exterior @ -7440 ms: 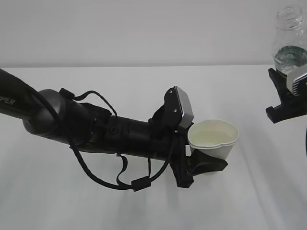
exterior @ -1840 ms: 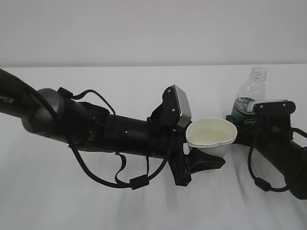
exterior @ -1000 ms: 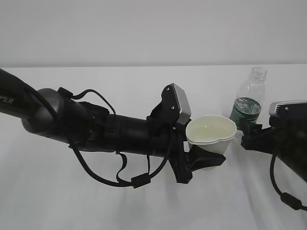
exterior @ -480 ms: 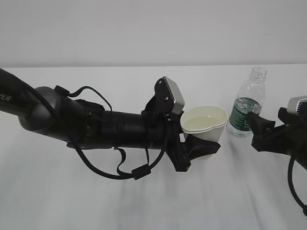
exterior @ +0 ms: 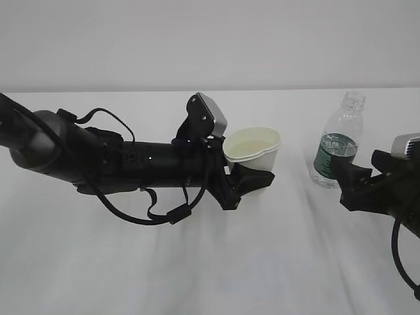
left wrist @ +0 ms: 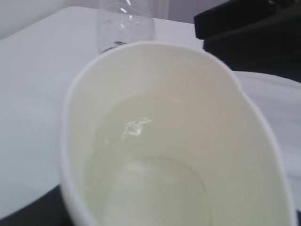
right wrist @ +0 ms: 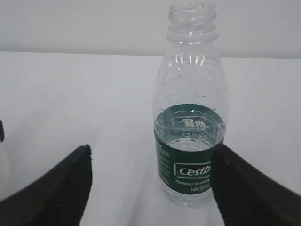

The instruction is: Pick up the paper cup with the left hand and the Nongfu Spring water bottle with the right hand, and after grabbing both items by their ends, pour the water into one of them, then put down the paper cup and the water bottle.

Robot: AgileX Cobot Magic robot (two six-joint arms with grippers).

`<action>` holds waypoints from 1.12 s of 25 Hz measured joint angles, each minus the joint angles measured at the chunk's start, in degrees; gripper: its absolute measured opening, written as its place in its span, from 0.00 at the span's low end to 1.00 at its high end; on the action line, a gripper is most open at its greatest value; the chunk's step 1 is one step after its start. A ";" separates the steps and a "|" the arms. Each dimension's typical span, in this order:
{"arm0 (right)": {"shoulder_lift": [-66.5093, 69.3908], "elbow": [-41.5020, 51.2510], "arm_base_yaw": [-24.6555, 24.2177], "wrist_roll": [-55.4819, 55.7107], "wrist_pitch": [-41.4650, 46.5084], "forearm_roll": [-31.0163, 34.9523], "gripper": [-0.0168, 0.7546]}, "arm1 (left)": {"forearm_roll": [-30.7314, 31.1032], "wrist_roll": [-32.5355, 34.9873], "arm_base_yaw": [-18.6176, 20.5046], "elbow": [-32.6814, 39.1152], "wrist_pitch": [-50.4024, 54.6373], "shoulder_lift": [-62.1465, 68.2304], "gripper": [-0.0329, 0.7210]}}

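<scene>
A smooth white tabletop fills the foreground of the exterior view, matte and faintly shadowed. At the right edge, nearest the camera, the right hand is seen as a blocky black gripper with a grey plate on top and a thin black cable looping below. Its fingers are spread wide and grasp nothing; in the right wrist view they appear as two dark, rounded wedges flanking the bottle without touching it.

Just beyond them, the water bottle stands upright on the table. It is made of clear, ribbed plastic with a narrow, uncapped threaded neck and a dark green label printed in white. The water sits low inside, level with the label's top.

To the left, the left hand is held out horizontally, a glossy black tubular arm with looping cables and a grey wrist block. Its fingers are clamped around the lower part of the paper cup, which is lifted clear of the table. The cup is tapered and white, its rolled rim squeezed slightly out of round, with pale liquid visible in its cream interior.
</scene>
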 joint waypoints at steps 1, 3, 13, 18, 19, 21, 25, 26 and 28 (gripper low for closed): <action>0.00 0.00 0.00 0.10 0.00 -0.24 0.78 | -0.41 0.00 0.35 0.00 0.11 0.00 0.60; 0.00 0.00 0.00 0.21 0.00 -0.75 0.78 | -1.09 0.00 1.20 0.00 0.22 0.00 0.60; 0.00 0.00 0.00 0.43 0.00 -1.49 0.78 | -2.30 0.00 4.67 0.00 1.51 0.00 0.60; -0.05 0.00 0.00 0.43 0.00 -1.61 0.78 | -2.84 0.00 6.74 0.00 2.41 0.00 0.60; -0.05 0.00 0.00 0.43 0.00 -1.61 0.78 | -2.93 0.00 6.90 0.00 2.46 0.00 0.60; -0.05 0.00 0.00 0.43 0.00 -1.61 0.78 | -3.06 0.00 7.44 0.00 2.46 0.00 0.60; -0.05 0.00 0.00 0.43 0.00 -1.85 0.78 | -3.80 0.11 8.85 0.46 2.46 0.00 0.60; -0.05 0.00 0.00 0.43 0.00 -1.85 0.78 | -4.28 0.11 9.21 0.95 2.46 0.00 0.60; -0.05 0.00 0.00 0.43 0.00 -1.85 0.78 | -5.13 0.22 10.57 2.25 1.15 0.00 0.60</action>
